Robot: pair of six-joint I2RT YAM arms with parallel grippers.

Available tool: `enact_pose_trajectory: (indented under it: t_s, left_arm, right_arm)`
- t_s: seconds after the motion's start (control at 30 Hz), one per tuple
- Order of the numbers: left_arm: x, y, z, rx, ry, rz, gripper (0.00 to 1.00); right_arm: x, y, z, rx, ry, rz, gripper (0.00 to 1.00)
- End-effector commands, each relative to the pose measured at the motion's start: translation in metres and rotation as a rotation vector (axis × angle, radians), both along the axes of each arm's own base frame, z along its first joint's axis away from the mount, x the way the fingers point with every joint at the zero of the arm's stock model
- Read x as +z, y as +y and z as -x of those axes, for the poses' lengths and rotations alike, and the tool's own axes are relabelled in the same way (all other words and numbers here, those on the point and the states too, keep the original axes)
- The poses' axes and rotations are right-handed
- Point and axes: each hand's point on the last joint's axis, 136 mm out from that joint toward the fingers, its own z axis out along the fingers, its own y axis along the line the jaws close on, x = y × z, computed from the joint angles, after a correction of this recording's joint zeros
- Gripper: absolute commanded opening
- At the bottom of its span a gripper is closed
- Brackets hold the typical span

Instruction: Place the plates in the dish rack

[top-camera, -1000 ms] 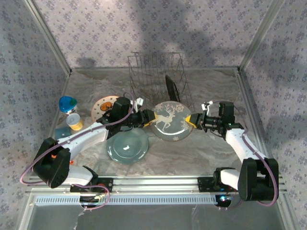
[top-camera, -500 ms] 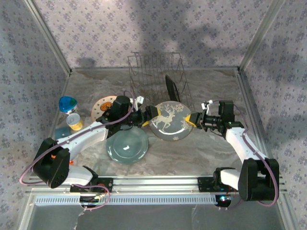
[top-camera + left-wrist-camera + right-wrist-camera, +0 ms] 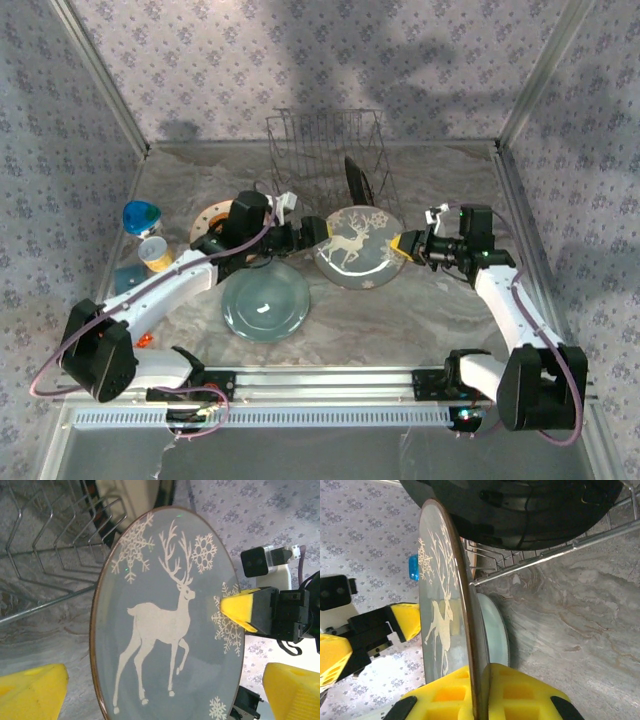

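"Top external view first: where is the deer plate [image 3: 355, 250]?" asks one observer.

"Just at 6 o'clock of the dish rack [image 3: 300, 130], tilted, with its picture turned towards 9 o'clock," says the other. "The right gripper [image 3: 403, 246] is clamped on its rim at 3 o'clock. In the right wrist view that rim runs edge-on between the yellow pads [image 3: 520, 692]."

"And the left gripper [image 3: 312, 232]?"

"It is at the plate's 9 o'clock with its jaws wide apart, holding nothing. The left wrist view has its pads [image 3: 35, 690] low at either side, with the deer's face beyond them. That probably leaves the right arm free to swing the plate without the two arms fighting."

"Why hold it by the rim?"

"Likely so the opposite edge stays free to drop between the prongs. The black plate [image 3: 357, 183] stands upright in the rack at 12 o'clock, so the deer plate would need a neighbouring slot."

"What remains?"

"The teal plate [image 3: 265, 305] lies flat on the table [image 3: 430, 320] at 8 o'clock. The cream plate [image 3: 210, 220] is at 9 o'clock, partly behind the left arm [image 3: 170, 285]. Neither is racked yet."
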Motion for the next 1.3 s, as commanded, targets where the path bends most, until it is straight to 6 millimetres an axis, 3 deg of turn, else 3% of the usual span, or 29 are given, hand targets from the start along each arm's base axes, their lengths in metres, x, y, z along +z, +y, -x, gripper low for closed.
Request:
enact_pose_trajectory:
  t_s: [0.0,0.3,0.53,0.7,0.93,1.27]
  left_arm:
    - [0.022,0.014,-0.003,0.005,-0.084,-0.04,0.99]
    - [0.053,0.068,-0.028,0.086,-0.16,-0.082,1.0]
    - [0.085,0.115,-0.057,0.155,-0.27,-0.158,0.99]
    - [0.103,0.134,-0.081,0.194,-0.345,-0.21,1.0]
    - [0.105,0.149,-0.107,0.237,-0.361,-0.247,0.99]
    - [0.08,0.16,-0.11,0.261,-0.375,-0.318,0.99]
  right_arm:
    - [0.054,0.006,0.0,0.035,-0.137,-0.013,0.0]
    - [0.109,0.01,-0.01,0.007,-0.246,0.109,0.0]
    - [0.148,0.036,-0.032,0.014,-0.332,0.213,0.0]
    - [0.164,0.053,-0.051,-0.014,-0.374,0.33,0.0]
    - [0.182,0.074,-0.076,-0.127,-0.448,0.584,0.0]
    - [0.195,0.089,-0.096,-0.287,-0.523,0.956,0.0]
